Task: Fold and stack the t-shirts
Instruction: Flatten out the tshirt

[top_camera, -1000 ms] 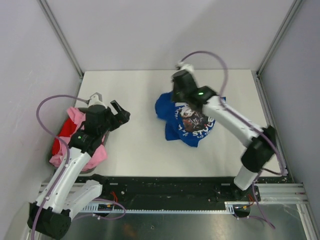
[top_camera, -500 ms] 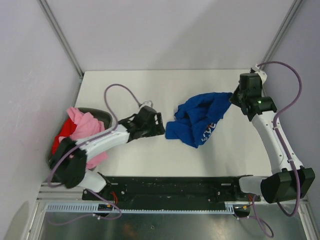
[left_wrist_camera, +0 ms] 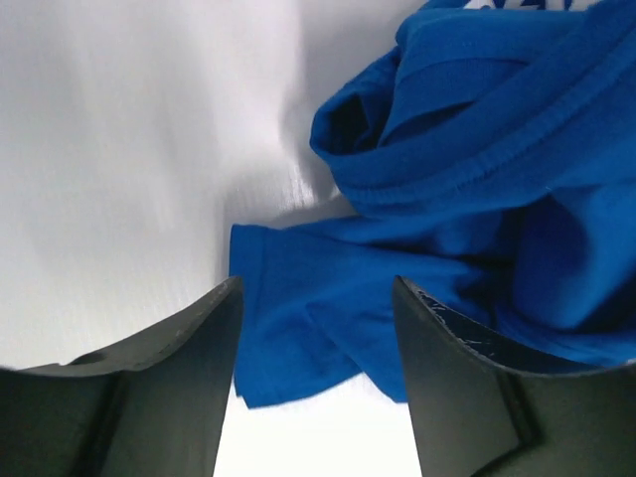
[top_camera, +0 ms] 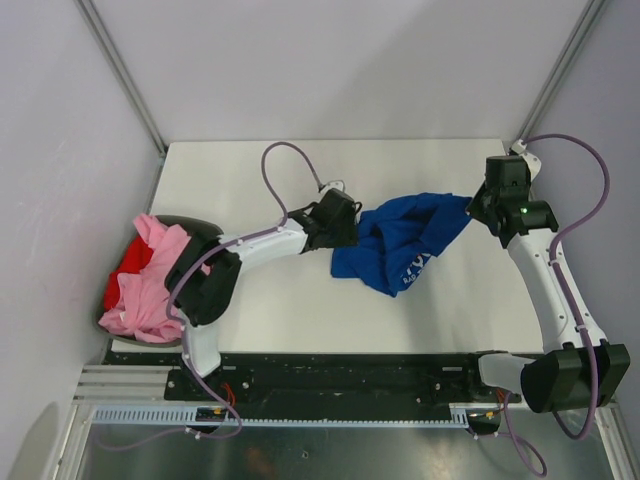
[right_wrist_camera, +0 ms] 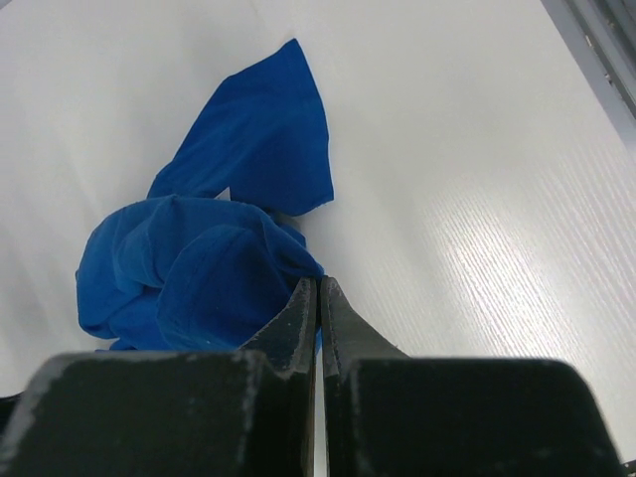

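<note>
The royal blue t-shirt (top_camera: 400, 243) lies crumpled mid-table, white lettering partly showing. My right gripper (top_camera: 473, 204) is shut on its right edge and holds that edge stretched to the right; the wrist view shows the jaws pinching blue cloth (right_wrist_camera: 199, 268). My left gripper (top_camera: 352, 222) is open at the shirt's left edge, its jaws wide apart over a flat flap of blue cloth (left_wrist_camera: 328, 308). The light pink t-shirt (top_camera: 150, 285) and the red t-shirt (top_camera: 125, 272) lie bunched in a dark basket at the left edge.
The dark basket (top_camera: 195, 226) sits at the table's left edge. Grey walls and metal posts close in the white table (top_camera: 280, 310) on three sides. A black rail (top_camera: 340, 375) runs along the near edge.
My left arm has swung from the basket across the table to the blue shirt's left edge. My right gripper has pulled the shirt's edge from the middle out to the right.
</note>
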### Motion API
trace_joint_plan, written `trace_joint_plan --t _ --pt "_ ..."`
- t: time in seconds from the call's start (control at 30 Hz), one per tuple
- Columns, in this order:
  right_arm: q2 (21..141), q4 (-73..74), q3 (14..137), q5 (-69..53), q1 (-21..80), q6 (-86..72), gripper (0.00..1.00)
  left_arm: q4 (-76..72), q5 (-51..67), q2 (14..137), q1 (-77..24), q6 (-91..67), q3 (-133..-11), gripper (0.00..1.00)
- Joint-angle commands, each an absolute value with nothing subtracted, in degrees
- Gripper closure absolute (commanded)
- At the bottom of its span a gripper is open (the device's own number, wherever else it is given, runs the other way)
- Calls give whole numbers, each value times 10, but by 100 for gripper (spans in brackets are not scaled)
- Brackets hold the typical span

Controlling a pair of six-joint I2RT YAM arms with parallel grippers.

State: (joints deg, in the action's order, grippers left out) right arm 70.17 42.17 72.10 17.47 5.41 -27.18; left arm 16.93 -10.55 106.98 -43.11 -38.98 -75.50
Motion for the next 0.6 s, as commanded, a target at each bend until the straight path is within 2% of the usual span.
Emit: trace_joint_plan --t 0.0,0.37,0.47,0.57 --pt "686 412 721 172 49 -270 100 167 -131 1103 -425 -364 -785 36" --pt "695 409 721 150 46 -273 100 167 -120 1163 -407 -364 -817 44" --pt "696 406 721 151 45 -273 100 168 -113 1173 -403 -361 -828 55" --pt "696 403 721 150 44 -273 100 168 -106 1175 -397 -361 -831 76"
